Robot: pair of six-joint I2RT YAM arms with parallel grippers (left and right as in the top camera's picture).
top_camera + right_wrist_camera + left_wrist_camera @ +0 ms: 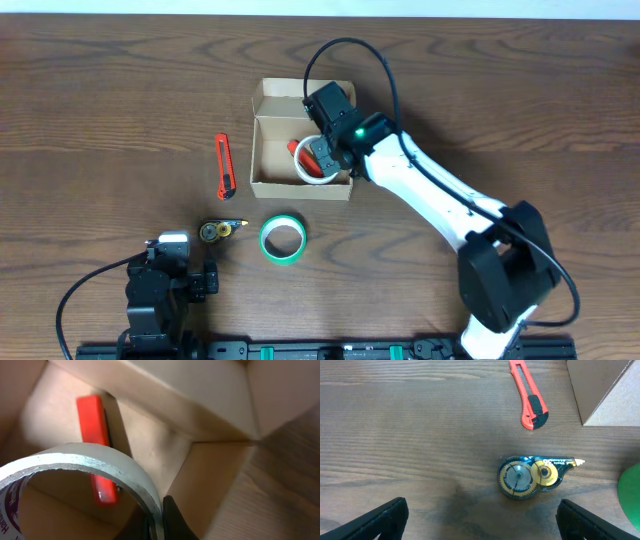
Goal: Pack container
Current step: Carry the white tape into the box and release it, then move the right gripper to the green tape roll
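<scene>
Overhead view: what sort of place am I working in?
Probably an office packing desk: wooden table, open cardboard box, box cutter, green tape, and white tape held by the right gripper.

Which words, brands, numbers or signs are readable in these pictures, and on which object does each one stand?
Nothing can be quoted with confidence.
correction tape dispenser: curved white lettering on its casing, too small and blurred to read.
white tape roll: purple print on its inner core, cut off by the picture edge and blurred.
container, utility knife, green tape roll: no text visible.
</scene>
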